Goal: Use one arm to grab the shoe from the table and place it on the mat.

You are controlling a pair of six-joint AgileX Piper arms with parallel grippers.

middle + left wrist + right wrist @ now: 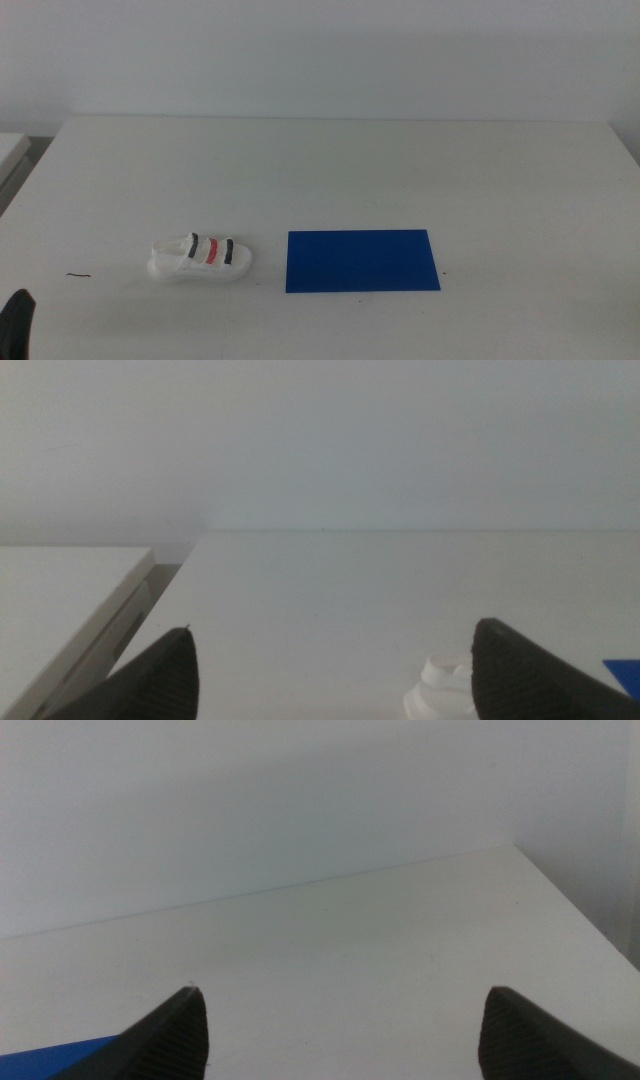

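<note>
The white shoe [200,258] with two black straps and one red strap lies on its sole on the white table [330,170], left of centre near the front. The blue mat [361,260] lies flat just to its right, a small gap between them. My left gripper [330,660] is open and empty at the front left corner; only a dark tip of it [15,320] shows in the middle view. The shoe's end [445,685] shows by one of its jaws. My right gripper [340,1020] is open and empty, out of the middle view, with a mat corner [60,1055] beside one jaw.
A tiny dark mark [78,275] lies on the table left of the shoe. A second white surface [12,150] stands beyond the table's left edge, with a gap between. A plain wall rises behind the table's far edge.
</note>
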